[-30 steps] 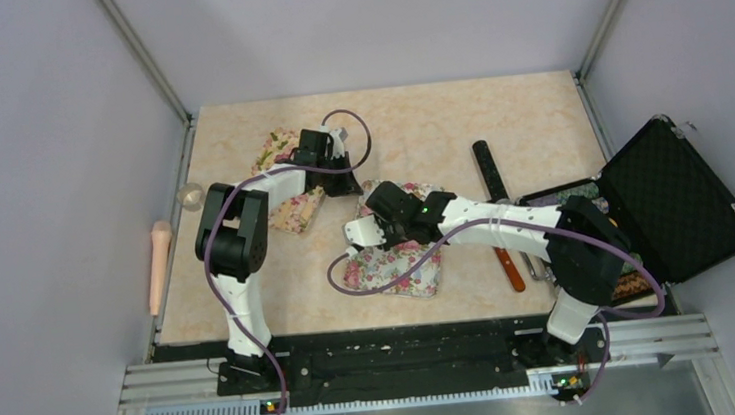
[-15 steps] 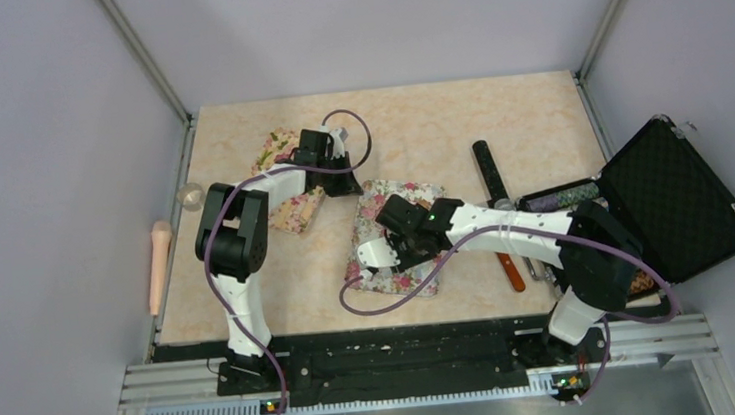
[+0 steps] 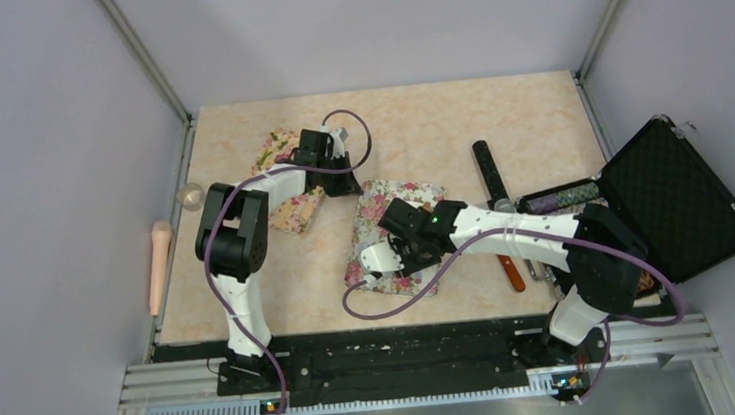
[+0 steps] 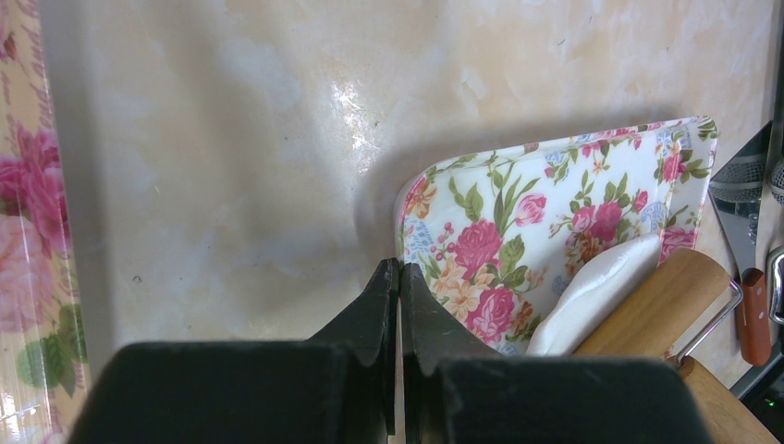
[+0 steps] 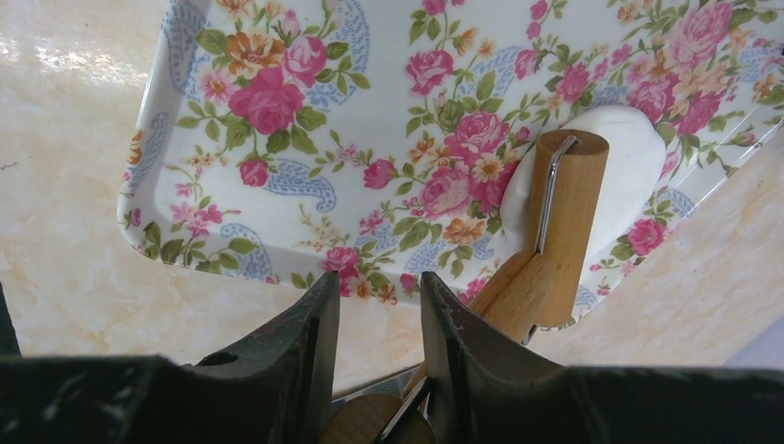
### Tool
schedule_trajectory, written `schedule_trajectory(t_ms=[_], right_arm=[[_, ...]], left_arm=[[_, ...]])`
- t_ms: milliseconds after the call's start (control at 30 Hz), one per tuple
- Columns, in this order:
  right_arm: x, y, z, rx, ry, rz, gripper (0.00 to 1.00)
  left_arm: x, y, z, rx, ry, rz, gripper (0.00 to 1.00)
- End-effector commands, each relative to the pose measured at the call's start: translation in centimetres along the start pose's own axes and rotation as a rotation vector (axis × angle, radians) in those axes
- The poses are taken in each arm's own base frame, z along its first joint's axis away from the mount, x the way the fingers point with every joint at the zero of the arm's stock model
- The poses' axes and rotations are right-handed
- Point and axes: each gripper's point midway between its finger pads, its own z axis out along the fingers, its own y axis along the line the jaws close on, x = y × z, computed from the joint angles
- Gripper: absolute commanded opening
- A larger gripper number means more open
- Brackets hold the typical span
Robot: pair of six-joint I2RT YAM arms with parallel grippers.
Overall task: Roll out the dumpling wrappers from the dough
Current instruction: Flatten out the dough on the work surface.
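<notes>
A flat oval white dough wrapper (image 5: 618, 176) lies near a corner of the floral tray (image 5: 305, 139) in the right wrist view. A small wooden roller (image 5: 566, 222) with a wire frame rests on it. My right gripper (image 5: 379, 282) is shut on the roller's wooden handle; in the top view the gripper (image 3: 381, 257) sits over the tray (image 3: 383, 201) and hides the dough. My left gripper (image 4: 399, 270) is shut and empty, just above the table by the tray's corner (image 4: 444, 185), apart from the dough (image 4: 601, 282). It also shows in the top view (image 3: 343, 181).
A second floral tray (image 3: 278, 175) lies under the left arm. A black bar (image 3: 489, 172) and a red-handled tool (image 3: 513, 270) lie right of the centre tray. An open black case (image 3: 674, 201) stands at the right. A rolling pin (image 3: 158, 266) lies beyond the left table edge.
My right gripper has moved toward the near edge of the tray with the roller. The left arm has not moved.
</notes>
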Motion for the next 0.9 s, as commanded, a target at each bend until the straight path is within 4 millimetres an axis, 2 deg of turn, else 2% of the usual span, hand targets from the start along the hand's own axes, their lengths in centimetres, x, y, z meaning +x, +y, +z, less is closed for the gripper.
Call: schedule_trajectory(t_ms=[0,133,267,367,533,633,867], right_arm=[[3.1,3.3,-0.9,-0.109,0.136,0.063,0.0],[1.8,-1.5,-2.1,0.066,0.074,0.105,0.0],[0.0,-5.2,-4.5,0.104,-0.06,0.186,0.0],[-0.8,-6.5,-5.6,0.087,-0.138,0.242,0.0],[-0.7,-8.5,-6.4,0.14,-0.18,0.305,0.0],[-0.3,-8.9,-6.6,0.162,-0.179,0.325,0.0],[-0.1,-10.6,-6.9,0.241,-0.183,0.383,0.0]], left_arm=[[0.9,1.4,0.1,-0.058,0.029,0.007,0.0],[0.9,1.3,0.1,-0.054,0.027,0.007,0.0],[0.8,1.0,0.0,-0.039,0.026,0.01,0.0],[0.8,0.9,-0.1,-0.03,0.024,0.01,0.0],[0.3,0.1,-0.5,0.015,0.013,0.015,0.0],[-0.3,-0.5,-1.3,0.043,-0.01,0.023,0.07],[-2.5,-3.5,-4.5,0.211,-0.087,0.06,0.52]])
